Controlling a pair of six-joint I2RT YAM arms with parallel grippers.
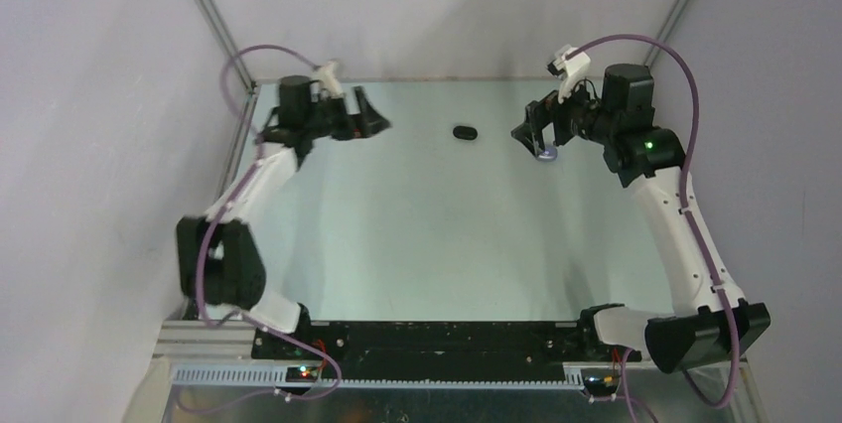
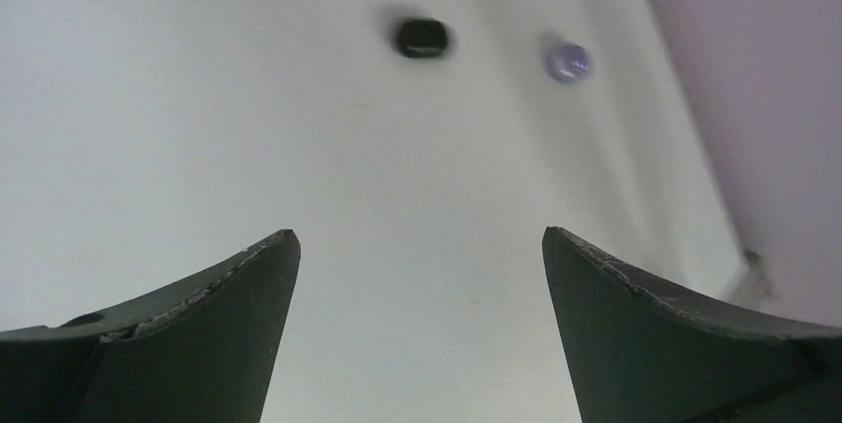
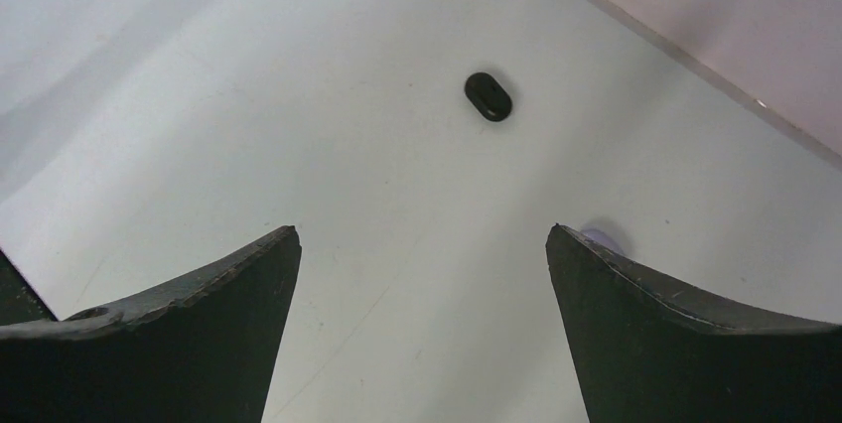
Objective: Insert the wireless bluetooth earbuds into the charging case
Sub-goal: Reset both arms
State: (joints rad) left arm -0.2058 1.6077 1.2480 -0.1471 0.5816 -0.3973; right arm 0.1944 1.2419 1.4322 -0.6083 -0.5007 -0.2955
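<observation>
A small black oval thing point(image 1: 464, 132), about the size of a charging case, lies on the pale table at the back middle. It also shows in the left wrist view point(image 2: 422, 37) and the right wrist view point(image 3: 488, 96). A small pale lilac round thing point(image 1: 546, 154) lies just under my right gripper point(image 1: 531, 133); it shows blurred in the left wrist view point(image 2: 566, 61) and peeks out behind the right finger point(image 3: 602, 235). I cannot make out separate buds. My right gripper point(image 3: 422, 231) is open and empty. My left gripper point(image 1: 369, 115) point(image 2: 420, 234) is open and empty, left of the black thing.
The pale table point(image 1: 417, 234) is walled by grey panels at the back and sides. A metal frame post point(image 1: 213, 16) stands at the back left. The table's far edge point(image 3: 675, 46) runs close behind the black thing.
</observation>
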